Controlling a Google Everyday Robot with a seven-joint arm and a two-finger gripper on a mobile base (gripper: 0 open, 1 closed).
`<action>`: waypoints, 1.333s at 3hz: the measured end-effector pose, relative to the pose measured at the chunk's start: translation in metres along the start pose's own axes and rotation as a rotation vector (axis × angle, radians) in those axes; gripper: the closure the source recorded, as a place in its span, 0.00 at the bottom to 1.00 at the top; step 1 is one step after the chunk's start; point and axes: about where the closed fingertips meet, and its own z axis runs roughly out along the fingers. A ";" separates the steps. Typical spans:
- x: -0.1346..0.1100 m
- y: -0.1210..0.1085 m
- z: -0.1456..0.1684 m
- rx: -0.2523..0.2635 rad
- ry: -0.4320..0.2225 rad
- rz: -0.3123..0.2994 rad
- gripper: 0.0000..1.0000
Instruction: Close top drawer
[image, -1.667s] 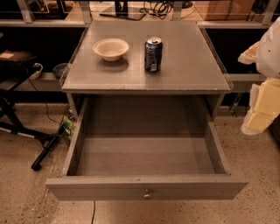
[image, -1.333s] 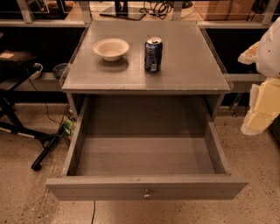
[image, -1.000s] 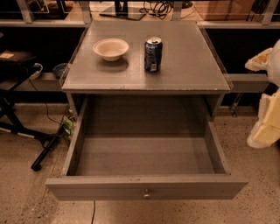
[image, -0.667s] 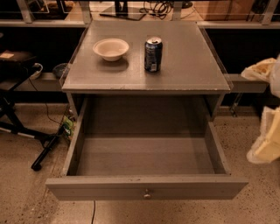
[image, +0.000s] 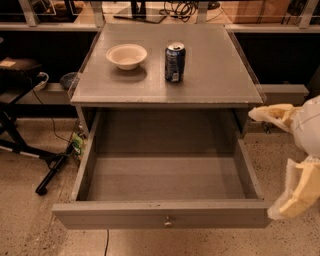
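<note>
The top drawer (image: 162, 175) is pulled fully out of the grey cabinet, and its plain box interior is empty. Its front panel (image: 125, 217) faces me at the bottom, with a small round metal knob (image: 168, 221) at centre. My gripper (image: 264, 164) hangs at the right edge of the view, just outside the drawer's right side wall. Its two cream fingers (image: 299, 189) are spread apart and hold nothing. It does not touch the drawer.
On the cabinet top (image: 215, 75) stand a white bowl (image: 126, 55) and a blue soda can (image: 175, 62). A black stand with legs (image: 30, 150) and cables lie on the speckled floor at left. A shelf with clutter runs along the back.
My gripper has moved down and slightly left, from beside the cabinet top to beside the drawer's front right corner. The drawer, bowl and can have not moved.
</note>
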 end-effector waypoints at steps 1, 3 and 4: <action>-0.003 0.001 0.000 -0.002 -0.011 -0.008 0.02; -0.004 0.002 0.000 -0.004 -0.014 -0.010 0.56; -0.004 0.002 0.000 -0.004 -0.015 -0.010 0.79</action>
